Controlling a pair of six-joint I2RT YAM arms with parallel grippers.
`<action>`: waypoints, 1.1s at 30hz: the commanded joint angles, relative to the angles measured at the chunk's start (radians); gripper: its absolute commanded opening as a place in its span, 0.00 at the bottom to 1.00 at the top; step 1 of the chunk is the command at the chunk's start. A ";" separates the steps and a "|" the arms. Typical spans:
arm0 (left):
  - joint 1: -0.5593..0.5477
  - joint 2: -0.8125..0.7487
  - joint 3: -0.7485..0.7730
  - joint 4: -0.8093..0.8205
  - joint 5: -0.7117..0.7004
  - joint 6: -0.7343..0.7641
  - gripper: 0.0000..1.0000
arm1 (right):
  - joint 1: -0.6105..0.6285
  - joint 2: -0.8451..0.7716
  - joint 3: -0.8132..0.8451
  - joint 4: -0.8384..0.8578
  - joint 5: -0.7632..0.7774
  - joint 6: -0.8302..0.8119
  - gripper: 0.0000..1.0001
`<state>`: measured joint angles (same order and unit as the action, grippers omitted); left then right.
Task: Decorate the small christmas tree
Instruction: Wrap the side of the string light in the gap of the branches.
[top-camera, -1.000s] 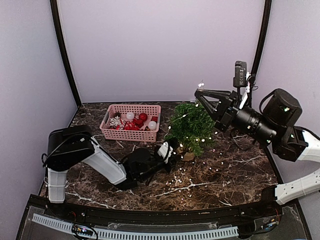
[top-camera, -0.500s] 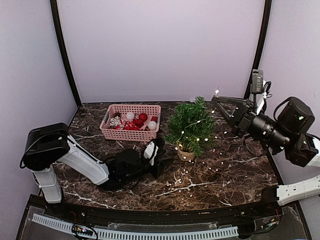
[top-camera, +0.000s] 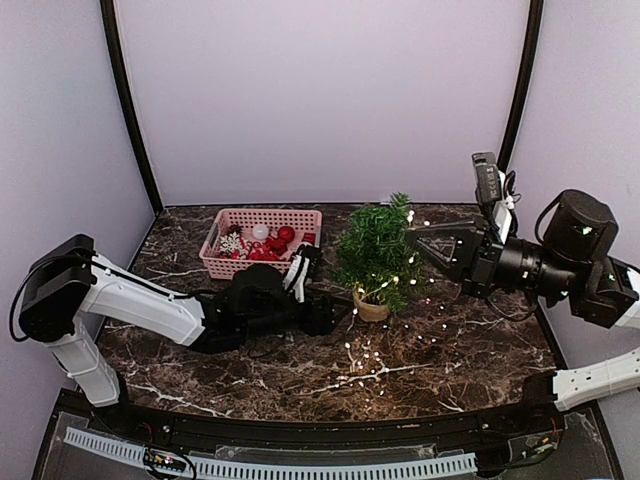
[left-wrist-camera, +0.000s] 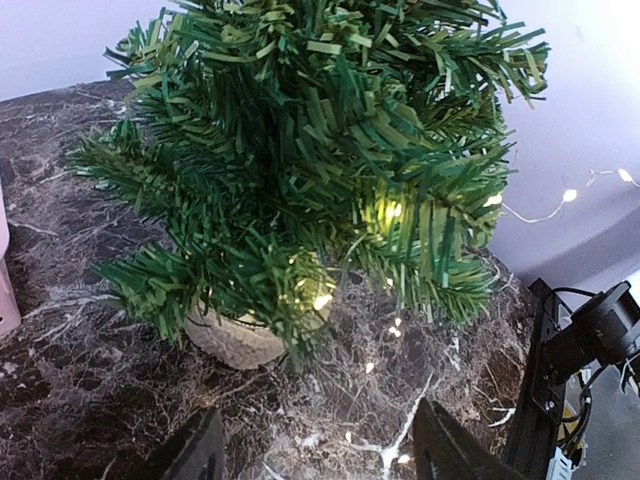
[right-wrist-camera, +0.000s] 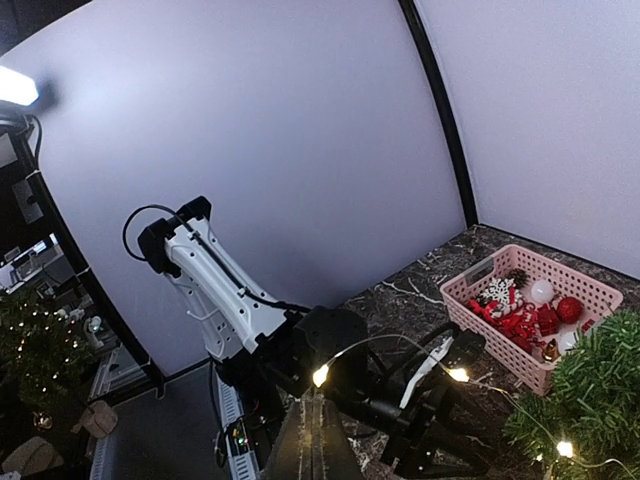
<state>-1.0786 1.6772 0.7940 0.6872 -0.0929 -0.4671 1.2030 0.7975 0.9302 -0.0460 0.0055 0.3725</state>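
Top view, centre: small christmas tree (top-camera: 378, 250) blocks the middle. Pink basket (top-camera: 262, 214) sits just left of it, with a narrow gap between them. Left arm (top-camera: 150, 305) lies low across the lower left. Left gripper (left-wrist-camera: 320, 460), jaws spread, faces the pot (left-wrist-camera: 235, 340). Right gripper (top-camera: 409, 238), pinched on the light string (top-camera: 356, 362), crowds the tree's right side. String loops litter the marble below the tree. Bare table (top-camera: 480, 360) at lower right gives free passage.

Just ahead of the black left gripper (left-wrist-camera: 322, 448), the small christmas tree (left-wrist-camera: 310, 150) is deep green, its pot (left-wrist-camera: 235, 340) speckled tan. Warm-white string lights (top-camera: 362, 362) dot the dark brown, white-veined marble table (top-camera: 470, 370). Near that gripper, a pink lattice basket (top-camera: 258, 270) holds red and white baubles (top-camera: 275, 245).
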 joint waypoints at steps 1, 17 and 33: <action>0.038 -0.040 0.041 -0.066 0.087 -0.109 0.71 | -0.003 0.007 0.035 0.010 -0.140 0.025 0.00; 0.081 0.032 0.156 -0.103 0.133 -0.128 0.69 | -0.004 -0.019 0.045 0.058 -0.240 0.042 0.00; 0.121 0.043 0.167 -0.109 0.108 -0.143 0.06 | -0.004 -0.107 -0.015 -0.064 -0.137 0.159 0.00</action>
<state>-0.9764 1.7317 0.9455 0.5755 0.0177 -0.6113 1.2030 0.7090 0.9405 -0.0658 -0.1806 0.4782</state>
